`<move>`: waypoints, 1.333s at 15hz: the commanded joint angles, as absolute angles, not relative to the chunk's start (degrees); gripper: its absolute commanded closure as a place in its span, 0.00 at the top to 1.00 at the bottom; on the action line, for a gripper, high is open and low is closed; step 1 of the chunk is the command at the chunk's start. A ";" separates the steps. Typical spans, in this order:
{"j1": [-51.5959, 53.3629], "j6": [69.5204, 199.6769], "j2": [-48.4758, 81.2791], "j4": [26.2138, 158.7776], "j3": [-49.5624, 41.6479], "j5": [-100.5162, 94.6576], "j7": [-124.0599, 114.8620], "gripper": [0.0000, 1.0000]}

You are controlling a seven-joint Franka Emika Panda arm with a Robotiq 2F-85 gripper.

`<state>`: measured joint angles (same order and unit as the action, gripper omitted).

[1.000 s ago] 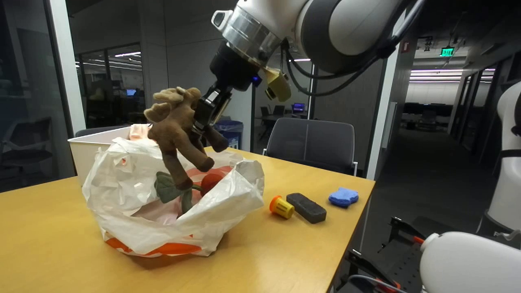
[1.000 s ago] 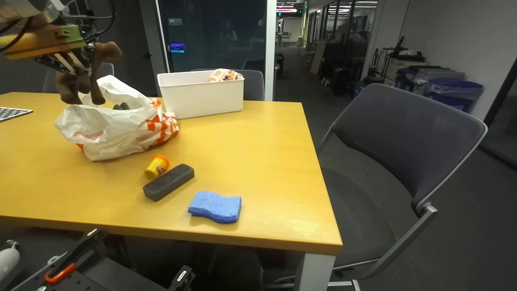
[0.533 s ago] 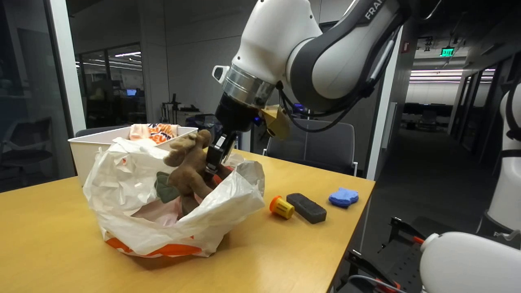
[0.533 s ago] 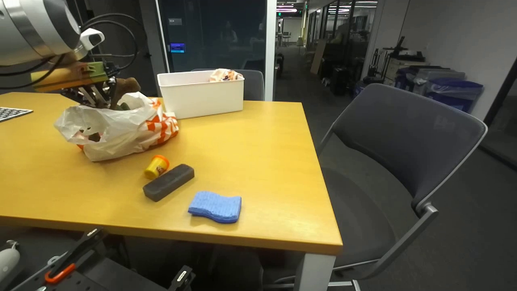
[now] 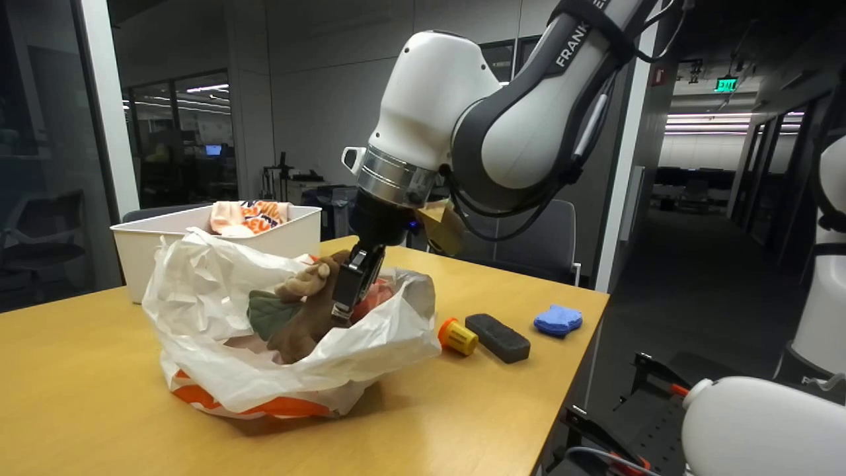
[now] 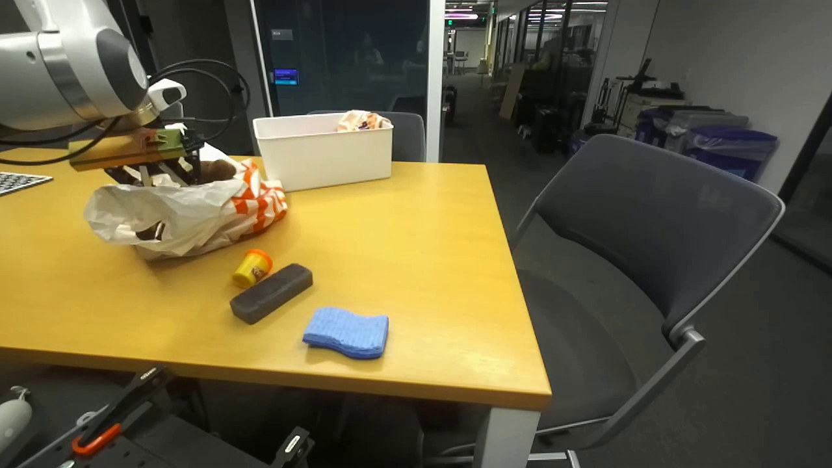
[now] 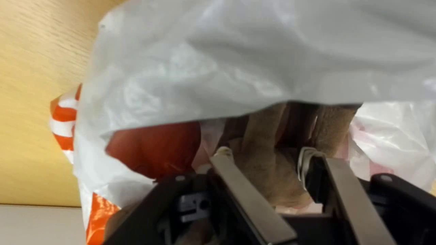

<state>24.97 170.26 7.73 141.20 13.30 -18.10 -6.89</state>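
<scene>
A brown plush moose (image 5: pixel 305 325) rests inside the mouth of a white plastic bag (image 5: pixel 218 297) with orange markings. My gripper (image 5: pixel 342 309) points down into the bag, its fingers around the moose's body. In the wrist view, the moose's body (image 7: pixel 265 166) fills the gap between both fingertips (image 7: pixel 265 153), and its legs run under the bag's rim (image 7: pixel 204 68). A red rounded thing (image 7: pixel 160 146) lies beside the left finger in the bag. A dark green leaf-shaped thing (image 5: pixel 268 314) shows behind the moose. In an exterior view the bag's wall (image 6: pixel 188 218) hides the fingertips.
A white bin (image 6: pixel 325 156) with a patterned cloth (image 5: pixel 254 215) stands behind the bag. A yellow tub with orange lid (image 5: pixel 458 336), a dark grey block (image 5: pixel 498 337) and a blue sponge (image 6: pixel 348 333) lie near the table's edge. A chair (image 6: pixel 650 227) stands beside the table.
My gripper has moved down with the moose from above the bag into its mouth. The moose's legs are now inside the bag, and the bag's rim has shifted slightly.
</scene>
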 commanded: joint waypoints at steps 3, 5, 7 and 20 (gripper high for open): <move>23.89 169.13 0.09 141.91 15.06 -13.03 -4.40 1.00; 24.24 167.85 -4.85 143.02 13.79 -15.21 -7.64 1.00; 22.74 165.19 -9.55 143.93 12.57 -19.34 -12.52 1.00; 12.70 147.90 -20.03 160.41 10.20 2.47 -16.55 1.00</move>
<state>13.64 147.86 -19.46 157.01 10.47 -2.26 -15.85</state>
